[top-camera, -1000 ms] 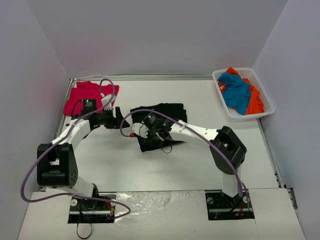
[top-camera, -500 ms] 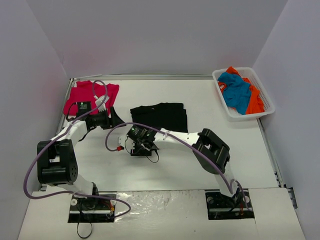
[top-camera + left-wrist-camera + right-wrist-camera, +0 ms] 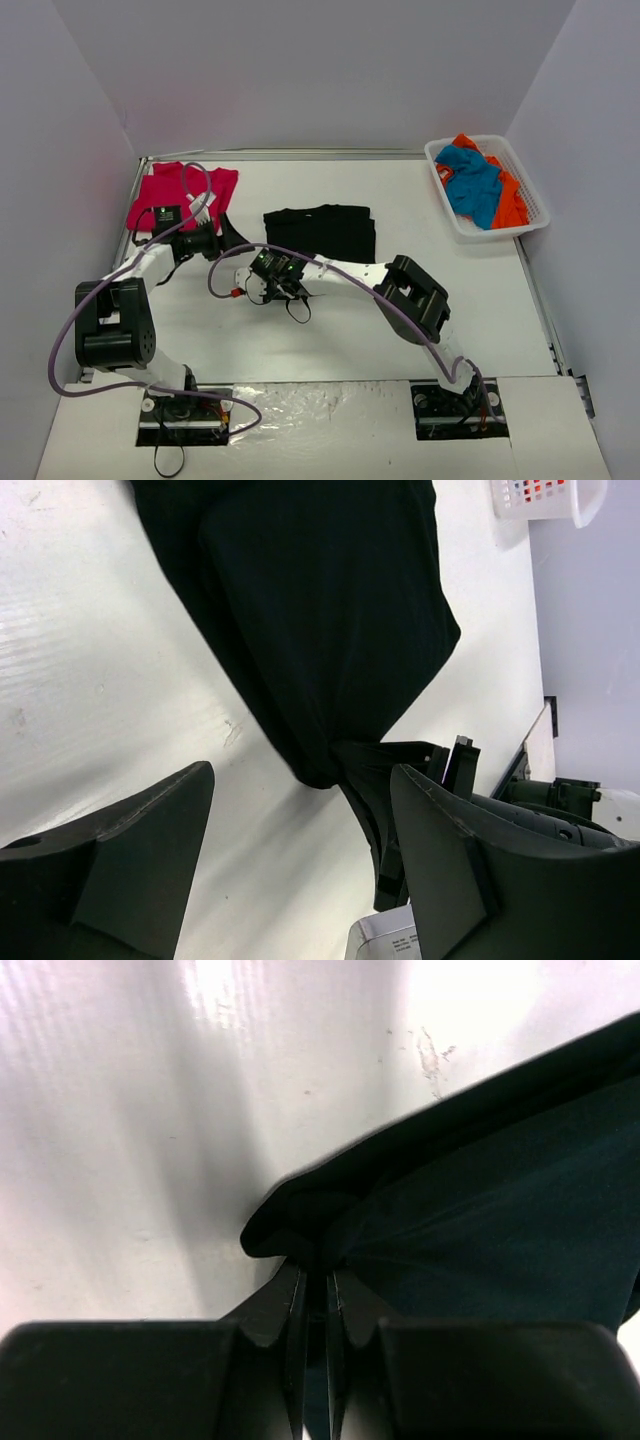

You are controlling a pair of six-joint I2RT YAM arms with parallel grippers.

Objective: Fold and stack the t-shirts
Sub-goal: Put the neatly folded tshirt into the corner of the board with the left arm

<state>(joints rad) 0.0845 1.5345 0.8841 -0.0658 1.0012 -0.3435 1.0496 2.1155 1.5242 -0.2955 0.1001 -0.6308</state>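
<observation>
The black t-shirt [image 3: 322, 230] lies folded into a compact rectangle at the middle of the table; no star mark shows. My right gripper [image 3: 284, 264] is at its near-left corner, shut on a pinch of the black cloth [image 3: 470, 1210], with the fingertips [image 3: 292, 1285] closed on the fold. My left gripper [image 3: 232, 240] is open and empty just left of the shirt, which fills the top of the left wrist view [image 3: 320, 610]. The crimson-red t-shirt [image 3: 178, 190] lies at the back left. The blue t-shirt [image 3: 470, 180] and the orange one [image 3: 510, 205] sit in the basket.
A white basket [image 3: 530, 222] stands at the back right against the wall. White walls close in the table on three sides. The right arm's elbow [image 3: 412, 292] stretches across the table's middle. A cable loop [image 3: 297, 312] hangs by the right wrist.
My right gripper moved left and toward me with the pinched cloth. The shirt's near part, spread toward me before, is now drawn up into a compact rectangle. My left gripper shifted slightly left.
</observation>
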